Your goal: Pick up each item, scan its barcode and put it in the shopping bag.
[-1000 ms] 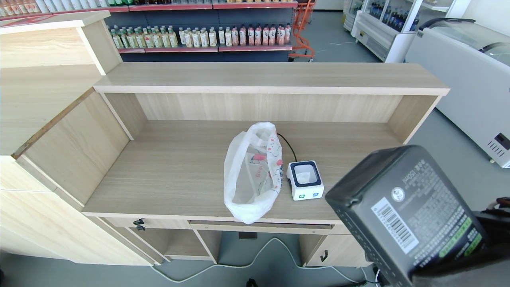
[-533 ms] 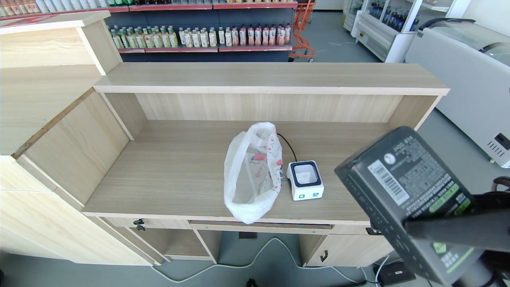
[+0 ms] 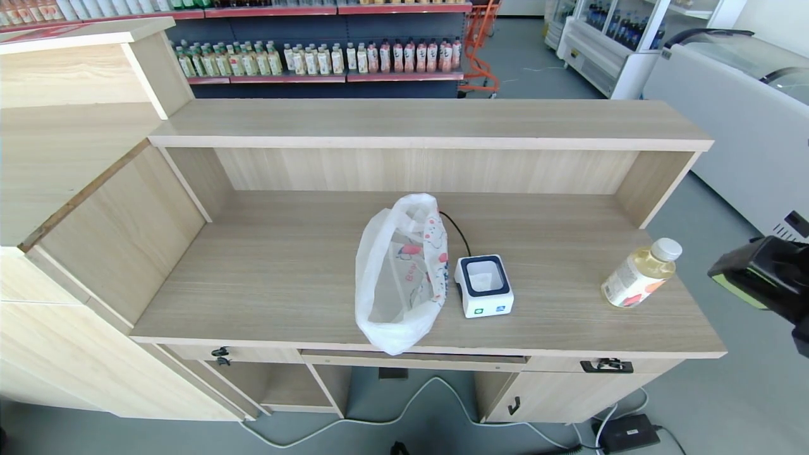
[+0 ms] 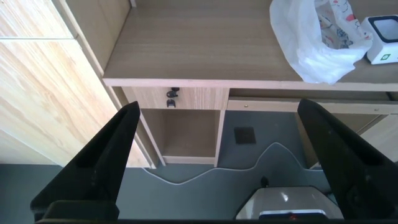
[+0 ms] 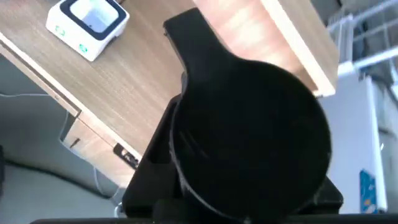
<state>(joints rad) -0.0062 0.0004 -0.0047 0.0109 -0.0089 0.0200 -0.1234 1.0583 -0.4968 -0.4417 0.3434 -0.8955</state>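
Shopping bag (image 3: 398,278) lies open mid-counter (image 3: 284,265). Black pack (image 3: 758,278) hangs past the counter's right end, squeezed by the right gripper (image 5: 249,137). Left gripper (image 4: 217,168) fingers are wide apart. Scanner (image 3: 483,285) sits beside the bag. Bottle (image 3: 639,273) stands far right.

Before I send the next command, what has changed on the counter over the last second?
The dark grey barcoded package swung to the right, away from the head camera, to the view's right edge. That uncovers a pale-yellow bottle with a white cap at the right end of the wooden counter. The white plastic shopping bag and white box scanner stayed put.
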